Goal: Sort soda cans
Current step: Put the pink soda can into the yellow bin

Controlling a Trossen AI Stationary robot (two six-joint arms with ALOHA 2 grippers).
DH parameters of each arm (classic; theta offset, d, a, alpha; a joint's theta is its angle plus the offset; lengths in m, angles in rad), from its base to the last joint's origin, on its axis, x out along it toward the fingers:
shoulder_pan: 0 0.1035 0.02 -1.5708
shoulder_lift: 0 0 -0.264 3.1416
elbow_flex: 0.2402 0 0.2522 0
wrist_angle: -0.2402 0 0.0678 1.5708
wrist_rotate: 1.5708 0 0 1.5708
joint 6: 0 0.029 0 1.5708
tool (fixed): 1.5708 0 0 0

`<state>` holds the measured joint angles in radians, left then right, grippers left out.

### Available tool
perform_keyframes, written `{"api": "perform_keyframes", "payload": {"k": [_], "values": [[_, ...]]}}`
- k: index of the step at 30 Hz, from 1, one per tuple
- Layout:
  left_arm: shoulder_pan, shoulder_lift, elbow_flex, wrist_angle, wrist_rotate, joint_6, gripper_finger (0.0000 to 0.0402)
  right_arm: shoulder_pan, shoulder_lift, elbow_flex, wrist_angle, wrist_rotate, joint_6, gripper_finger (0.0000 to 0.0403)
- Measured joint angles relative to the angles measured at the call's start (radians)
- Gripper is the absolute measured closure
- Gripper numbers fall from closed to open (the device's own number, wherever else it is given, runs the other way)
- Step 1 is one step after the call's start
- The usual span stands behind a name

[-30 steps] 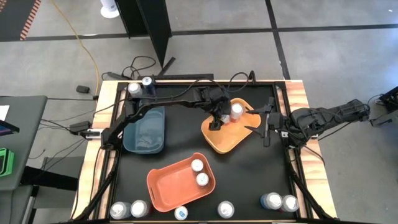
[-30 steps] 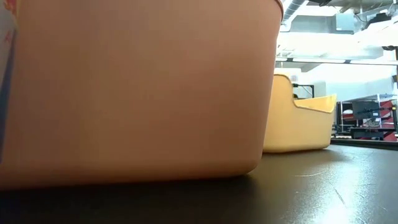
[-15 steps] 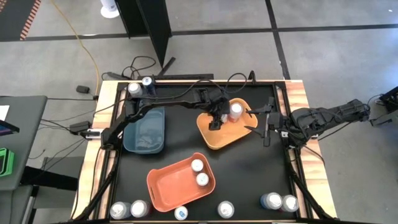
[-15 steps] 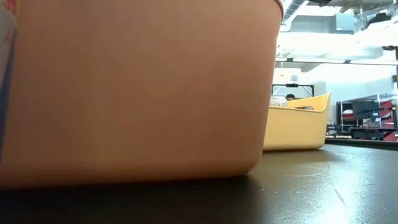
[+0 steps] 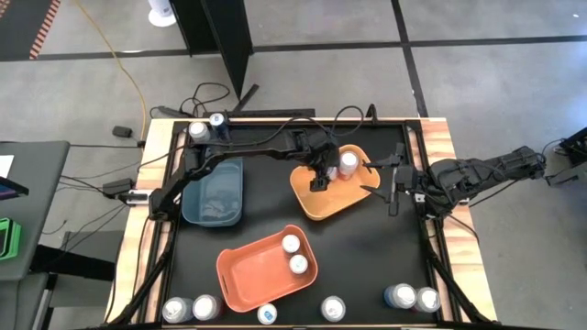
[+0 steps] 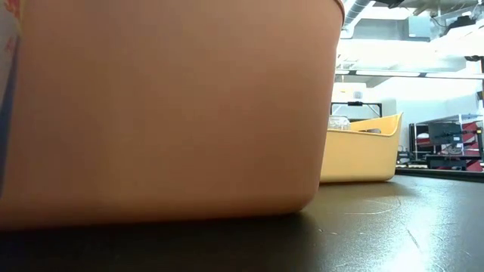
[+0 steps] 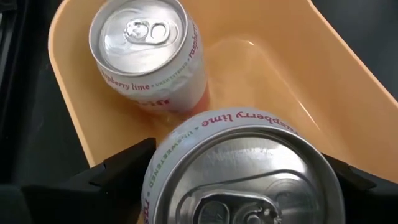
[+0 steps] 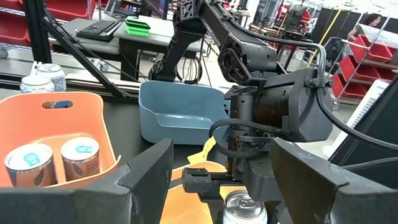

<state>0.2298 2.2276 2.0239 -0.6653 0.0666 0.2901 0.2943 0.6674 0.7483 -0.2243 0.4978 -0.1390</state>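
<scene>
Two soda cans (raspberry lime) in yellow bin.

— What sort of place is this?
— A robotics lab or workshop — red storage bins on shelving, a desk with a keyboard, bare ceiling ducts.
— Anything else?
— A concrete floor with a yellow cable, and the wooden-edged black table on a rig.
</scene>
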Motion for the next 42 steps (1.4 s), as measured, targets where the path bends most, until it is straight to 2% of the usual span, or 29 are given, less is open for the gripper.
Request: {"api": "perform_keyframes", "payload": {"k": [4,15,35,42], "values": [[0.0,-0.002,0.0,0.006,-0.026,-0.015,0.0051,0.0,0.0,0.0,0.0,0.0,0.0,0.0121],[-0.001,-0.002,0.0,0.023,-0.11,-0.007,0.0047,0.0,0.0,0.0,0.0,0.0,0.001,0.0121],[-0.025,-0.002,0.001,0.028,-0.12,0.016,0.0046,0.0,0.0,0.0,-0.012,0.0,0.011,0.0121],[-0.045,-0.003,0.048,0.005,-0.125,0.028,0.0046,0.0,0.0,0.0,-0.016,0.0,0.011,0.0121]]}}
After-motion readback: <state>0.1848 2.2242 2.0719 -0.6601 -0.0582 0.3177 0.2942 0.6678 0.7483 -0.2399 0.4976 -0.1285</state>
